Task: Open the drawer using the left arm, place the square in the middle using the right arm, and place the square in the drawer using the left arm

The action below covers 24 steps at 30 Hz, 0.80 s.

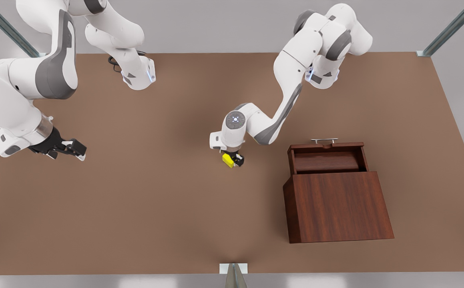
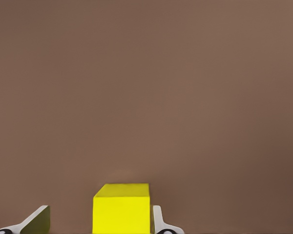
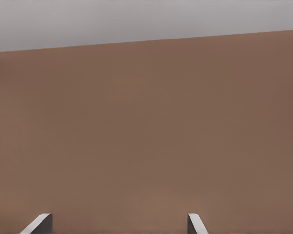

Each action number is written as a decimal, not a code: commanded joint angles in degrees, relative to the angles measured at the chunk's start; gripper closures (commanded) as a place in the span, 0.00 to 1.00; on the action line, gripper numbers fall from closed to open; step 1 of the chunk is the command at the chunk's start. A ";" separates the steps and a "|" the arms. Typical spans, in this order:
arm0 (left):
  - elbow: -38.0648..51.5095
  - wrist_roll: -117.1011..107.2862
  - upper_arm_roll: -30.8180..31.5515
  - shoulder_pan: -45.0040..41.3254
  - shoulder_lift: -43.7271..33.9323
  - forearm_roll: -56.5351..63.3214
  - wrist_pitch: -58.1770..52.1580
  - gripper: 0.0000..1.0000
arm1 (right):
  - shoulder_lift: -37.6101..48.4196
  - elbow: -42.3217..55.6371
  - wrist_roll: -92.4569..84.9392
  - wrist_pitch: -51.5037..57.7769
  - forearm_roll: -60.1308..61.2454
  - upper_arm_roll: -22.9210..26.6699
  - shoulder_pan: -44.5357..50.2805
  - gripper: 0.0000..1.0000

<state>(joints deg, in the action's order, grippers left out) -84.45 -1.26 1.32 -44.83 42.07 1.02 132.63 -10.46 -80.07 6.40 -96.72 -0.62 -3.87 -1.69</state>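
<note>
The square (image 2: 121,208), rigid, light and flat-sided, sits between the left tool's (image 1: 234,159) parted, unclenched fingers (image 2: 158,220) on the tabletop (image 1: 155,192); right tool (image 1: 71,150) waits released.

Matte brown tabletop (image 1: 155,200); wood-grain box (image 1: 338,206), silver metal handle (image 1: 324,140); smooth yellow square (image 1: 227,160).

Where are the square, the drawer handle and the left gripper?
square (image 2: 121,208), left wrist view, its front face
drawer handle (image 1: 324,140), front view, middle of the silver bar
left gripper (image 1: 235,160), front view, between fingertips at the square
</note>
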 commanded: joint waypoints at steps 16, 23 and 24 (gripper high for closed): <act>-2.65 1.87 0.00 -1.58 4.42 0.65 0.00 0.00 | 0.44 0.18 0.02 0.31 0.09 0.44 -0.60 0.00; -2.65 3.45 -0.09 -1.58 4.43 0.82 0.00 0.35 | -0.17 -0.09 -0.16 0.31 0.00 0.26 0.01 0.00; -2.65 3.54 -0.09 -1.58 4.43 0.82 0.00 0.35 | -0.17 0.00 -0.16 0.48 0.18 0.26 -0.51 0.00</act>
<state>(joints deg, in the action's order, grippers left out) -87.10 2.28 1.23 -46.41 46.50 1.76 132.63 -10.64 -80.10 6.24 -96.29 -0.77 -3.64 -2.06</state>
